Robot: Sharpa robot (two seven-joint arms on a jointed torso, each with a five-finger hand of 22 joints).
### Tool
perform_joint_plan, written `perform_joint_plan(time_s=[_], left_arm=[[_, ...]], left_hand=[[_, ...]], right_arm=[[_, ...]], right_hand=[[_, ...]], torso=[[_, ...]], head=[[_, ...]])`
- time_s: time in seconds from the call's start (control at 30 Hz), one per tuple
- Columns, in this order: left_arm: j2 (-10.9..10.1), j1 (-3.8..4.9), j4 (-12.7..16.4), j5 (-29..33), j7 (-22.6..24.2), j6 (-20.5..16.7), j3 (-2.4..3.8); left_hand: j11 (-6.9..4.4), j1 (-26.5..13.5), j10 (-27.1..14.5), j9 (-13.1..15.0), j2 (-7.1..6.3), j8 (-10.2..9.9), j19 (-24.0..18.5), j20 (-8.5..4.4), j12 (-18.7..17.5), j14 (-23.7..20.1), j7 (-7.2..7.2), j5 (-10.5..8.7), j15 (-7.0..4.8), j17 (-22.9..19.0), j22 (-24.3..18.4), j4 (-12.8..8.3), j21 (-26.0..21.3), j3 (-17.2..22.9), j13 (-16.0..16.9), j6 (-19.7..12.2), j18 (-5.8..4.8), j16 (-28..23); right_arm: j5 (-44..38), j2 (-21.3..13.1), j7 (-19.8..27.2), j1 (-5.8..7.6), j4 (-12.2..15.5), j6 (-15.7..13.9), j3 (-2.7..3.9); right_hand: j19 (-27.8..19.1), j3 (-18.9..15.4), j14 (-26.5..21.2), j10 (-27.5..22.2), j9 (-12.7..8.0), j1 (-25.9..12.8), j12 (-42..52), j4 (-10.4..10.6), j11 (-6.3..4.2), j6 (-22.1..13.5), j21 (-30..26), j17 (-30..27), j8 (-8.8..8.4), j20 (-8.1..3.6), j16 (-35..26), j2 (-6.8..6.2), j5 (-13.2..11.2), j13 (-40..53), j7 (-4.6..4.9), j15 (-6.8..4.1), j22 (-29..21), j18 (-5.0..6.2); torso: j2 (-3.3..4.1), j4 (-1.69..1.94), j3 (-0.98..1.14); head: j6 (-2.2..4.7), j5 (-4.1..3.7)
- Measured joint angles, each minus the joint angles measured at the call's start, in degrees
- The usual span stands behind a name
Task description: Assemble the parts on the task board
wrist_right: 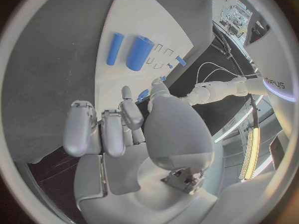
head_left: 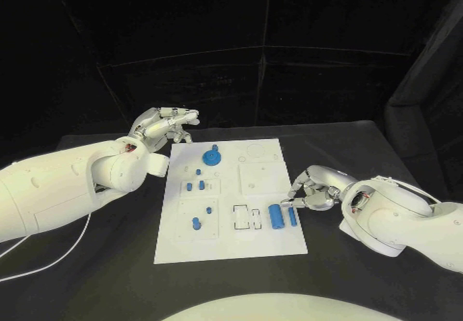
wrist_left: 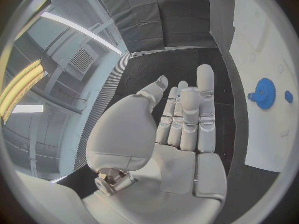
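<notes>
Head view places the right silver many-fingered hand (head_left: 310, 192) at the right edge of the flat white rectangular task board (head_left: 227, 249), fingers curled inward, tips close together, nothing seen between them; judged closed on nothing. Just nearer than those fingertips, two blue parts on the near right of the board: a slim blue plastic rod (head_left: 292, 215) nearest the edge, then a thicker blue plastic cylinder (head_left: 275, 217) beside it, close but apart. Both long axes run near-to-far along the board, parallel to its right edge. Right wrist view confirms: thin rod (wrist_right: 114, 48) and thick cylinder (wrist_right: 139, 53) side by side ahead of the curled fingers (wrist_right: 102, 132), not touched.

Left silver many-fingered hand (head_left: 166, 124) off the far left corner of the board, above the black worktop (head_left: 106, 281), holding nothing; left wrist view shows fingers (wrist_left: 189, 117) straight and slightly apart. Blue toothed gear wheel (head_left: 211, 157) on the far part of the board, nearer that hand than any other part; also visible at (wrist_left: 264, 92).

Smaller blue pegs (head_left: 196, 185) in the left-centre of the board; a further blue piece (head_left: 197, 223) nearer on the left.

Judgement: rod or cylinder best reached by the right hand, approach from the right, grasp across the short axis.
</notes>
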Motion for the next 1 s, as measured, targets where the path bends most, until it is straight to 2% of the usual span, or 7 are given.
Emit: perform_joint_plan(time_s=[0.07,0.17,0.33,0.47,0.53,0.7,1.0], left_arm=[[-0.04,-0.05,0.00,0.00,0.00,0.01,-0.01],[-0.16,-0.15,0.00,0.00,-0.03,0.03,-0.07],[-0.35,-0.17,0.04,0.00,-0.07,0.05,-0.08],[-0.41,-0.19,0.09,0.00,-0.11,0.06,-0.09],[-0.43,-0.22,0.09,0.00,-0.13,0.06,-0.10],[-0.44,-0.22,0.14,0.00,-0.19,0.07,-0.11],[-0.55,-0.23,0.19,0.00,-0.27,0.09,-0.12]], left_hand=[[0.00,0.10,0.00,0.00,0.10,0.00,0.00,0.00,0.00,0.00,0.00,0.00,0.00,0.00,0.00,0.00,0.00,0.00,0.00,0.00,0.00,0.00],[0.00,0.27,0.00,0.00,0.27,0.00,0.00,0.00,0.00,0.00,0.00,0.00,0.00,0.00,0.00,0.00,0.00,0.00,0.00,0.00,0.00,0.00],[0.00,0.27,0.00,0.00,0.27,0.00,0.00,0.00,0.00,0.00,0.00,0.00,0.00,0.00,0.01,0.00,0.00,0.00,0.00,0.00,0.00,0.00],[0.00,0.27,0.00,0.00,0.27,0.00,0.00,0.00,0.00,0.00,0.00,0.00,0.00,0.01,0.01,0.00,0.00,0.00,-0.01,0.00,0.00,0.00],[0.00,0.27,0.00,0.00,0.27,0.00,0.00,0.00,0.00,0.00,0.00,0.00,0.00,0.01,0.01,0.00,0.00,0.00,-0.01,0.00,0.00,0.00],[0.00,0.27,0.00,0.00,0.27,0.00,0.00,0.00,0.00,0.00,0.00,0.00,0.00,0.01,0.01,0.00,0.00,0.00,-0.01,0.00,0.00,0.00],[0.00,0.27,0.00,0.00,0.27,0.00,0.00,0.00,0.00,0.00,0.00,0.00,0.00,0.01,0.01,0.00,0.00,0.00,-0.01,0.00,0.00,0.00]], right_arm=[[-0.55,0.15,-1.58,-0.20,0.01,0.33,-0.02],[-1.36,0.89,-3.16,-0.41,-0.25,0.88,-0.02],[-2.48,2.25,-4.63,-1.05,-0.78,1.84,-0.02],[-3.35,3.69,-5.24,-1.95,-1.12,2.52,-0.02],[-3.82,4.30,-5.38,-2.39,-1.27,2.72,-0.02],[-5.19,5.63,-5.62,-3.47,-1.68,3.05,-0.04],[-7.10,7.26,-6.33,-3.98,-2.80,4.13,0.05]], right_hand=[[0.00,-0.07,0.00,0.47,0.11,-0.41,0.66,0.07,-0.10,0.00,0.00,0.34,0.21,0.00,0.27,-0.17,0.00,1.01,0.00,0.00,0.04,0.00],[0.00,-0.67,0.00,0.48,0.18,-0.99,0.98,0.03,-0.10,-0.18,0.00,0.50,0.67,0.00,0.32,0.41,0.00,1.81,-0.18,0.00,0.03,0.00],[0.00,-1.12,0.00,0.47,0.39,-1.32,1.67,0.00,-0.10,-0.18,0.00,0.78,1.50,0.00,0.32,0.74,0.52,2.89,-0.19,0.00,0.18,0.01],[0.00,-1.41,0.00,0.96,0.46,-1.00,2.63,-0.17,-0.14,-0.36,0.41,1.72,1.87,0.00,1.00,0.96,1.32,4.30,-0.36,0.00,0.61,0.01],[0.00,-1.57,0.00,1.40,0.46,-0.41,3.51,-0.17,-0.20,-0.57,0.43,2.16,2.16,0.00,1.73,0.91,1.32,5.41,-0.16,0.00,0.92,0.02],[0.20,-1.89,0.00,2.12,0.60,0.55,5.05,-0.18,-0.10,-0.74,0.66,2.17,2.70,0.21,2.66,0.72,1.83,7.39,-0.33,0.00,1.25,0.02],[0.20,-2.23,0.00,2.21,0.79,1.23,5.62,-0.15,-0.19,-0.95,0.89,2.17,3.36,0.21,2.98,1.39,2.84,8.60,-0.14,0.01,1.72,0.02]], torso=[[0.00,0.00,-0.02],[0.00,0.00,-0.03],[0.02,0.01,-0.05],[0.03,0.00,-0.09],[0.04,0.00,-0.10],[0.05,-0.01,-0.13],[0.04,0.03,-0.19]], head=[[0.03,-0.09],[-0.05,-0.14],[-0.39,0.16],[-0.68,0.33],[-0.75,0.41],[-0.77,0.64],[-0.92,0.71]])
